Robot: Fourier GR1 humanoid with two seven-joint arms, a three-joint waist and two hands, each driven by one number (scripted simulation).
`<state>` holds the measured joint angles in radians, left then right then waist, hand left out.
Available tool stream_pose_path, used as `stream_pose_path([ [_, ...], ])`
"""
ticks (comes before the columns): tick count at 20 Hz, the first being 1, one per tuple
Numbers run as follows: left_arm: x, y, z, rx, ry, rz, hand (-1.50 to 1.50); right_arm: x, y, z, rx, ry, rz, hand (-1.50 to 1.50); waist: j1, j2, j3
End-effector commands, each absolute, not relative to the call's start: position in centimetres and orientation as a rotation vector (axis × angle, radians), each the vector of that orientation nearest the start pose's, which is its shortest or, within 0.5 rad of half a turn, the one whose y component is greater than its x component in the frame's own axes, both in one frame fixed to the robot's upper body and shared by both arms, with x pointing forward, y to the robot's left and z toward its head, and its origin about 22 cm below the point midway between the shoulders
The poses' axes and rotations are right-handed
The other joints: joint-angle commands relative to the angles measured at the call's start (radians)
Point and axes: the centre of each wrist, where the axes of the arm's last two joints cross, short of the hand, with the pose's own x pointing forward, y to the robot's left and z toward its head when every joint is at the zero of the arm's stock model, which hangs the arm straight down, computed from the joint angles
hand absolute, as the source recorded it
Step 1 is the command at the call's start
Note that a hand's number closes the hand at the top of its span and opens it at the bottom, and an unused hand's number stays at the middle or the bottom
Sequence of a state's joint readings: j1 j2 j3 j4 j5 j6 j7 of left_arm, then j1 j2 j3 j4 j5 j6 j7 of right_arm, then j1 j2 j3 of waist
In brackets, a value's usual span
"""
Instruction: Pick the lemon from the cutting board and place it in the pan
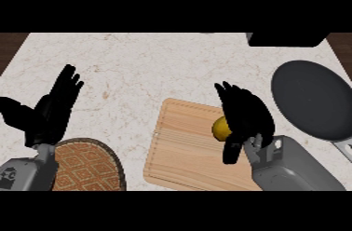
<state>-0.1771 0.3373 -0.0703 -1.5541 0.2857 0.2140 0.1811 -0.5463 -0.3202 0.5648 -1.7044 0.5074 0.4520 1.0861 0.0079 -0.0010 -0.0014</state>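
A yellow lemon (221, 128) lies on the wooden cutting board (180, 151) in the lower middle of the head view. My right hand (246, 114) hovers over the board's right side with its fingers curved, covering the lemon's right part; the thumb hangs down just below the fruit. Right of the board sits the dark round pan (311, 99) with its pale handle running toward the lower right. My left hand (51, 111) rests open at the left, fingers up, far from the board.
A round woven mat (86, 166) with an orange diamond pattern lies at the lower left, partly under my left forearm. A black object (287, 38) stands at the counter's back right edge. Pale marble counter spreads across the back and middle.
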Motion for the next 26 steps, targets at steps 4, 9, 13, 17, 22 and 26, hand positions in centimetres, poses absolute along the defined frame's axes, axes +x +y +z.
stream_pose_path([
  [4, 27.7, 27.7, 5.2, 0.097, -1.520, 0.021, 0.00, 30.5, -10.6, 13.0, -0.927, -0.696, 1.211, -1.50, -0.001, 0.002, 0.000],
  [9, 27.5, 28.4, 4.5, 0.107, -1.512, 0.057, 0.00, 30.8, -11.2, 11.3, -0.943, -0.665, 1.194, -1.50, -0.004, 0.001, 0.001],
  [13, 29.6, 27.3, 7.6, 0.084, -1.527, 0.059, 0.00, 31.5, -12.0, 10.5, -0.912, -0.698, 1.187, -1.50, -0.008, 0.001, 0.001],
  [17, 27.6, 27.6, 5.3, 0.118, -1.511, 0.045, 0.00, 30.3, -10.2, 8.2, -0.888, -0.644, 1.221, -1.50, -0.005, 0.000, 0.001],
  [22, 26.7, 27.6, 6.9, 0.094, -1.508, 0.035, 0.00, 31.5, -12.1, 6.5, -0.882, -0.678, 1.222, -1.50, -0.003, 0.001, 0.001],
  [26, 28.1, 26.7, 4.8, 0.117, -1.516, 0.048, 0.00, 33.3, -11.2, 6.4, -0.863, -0.701, 1.208, -1.50, -0.003, 0.002, 0.001],
])
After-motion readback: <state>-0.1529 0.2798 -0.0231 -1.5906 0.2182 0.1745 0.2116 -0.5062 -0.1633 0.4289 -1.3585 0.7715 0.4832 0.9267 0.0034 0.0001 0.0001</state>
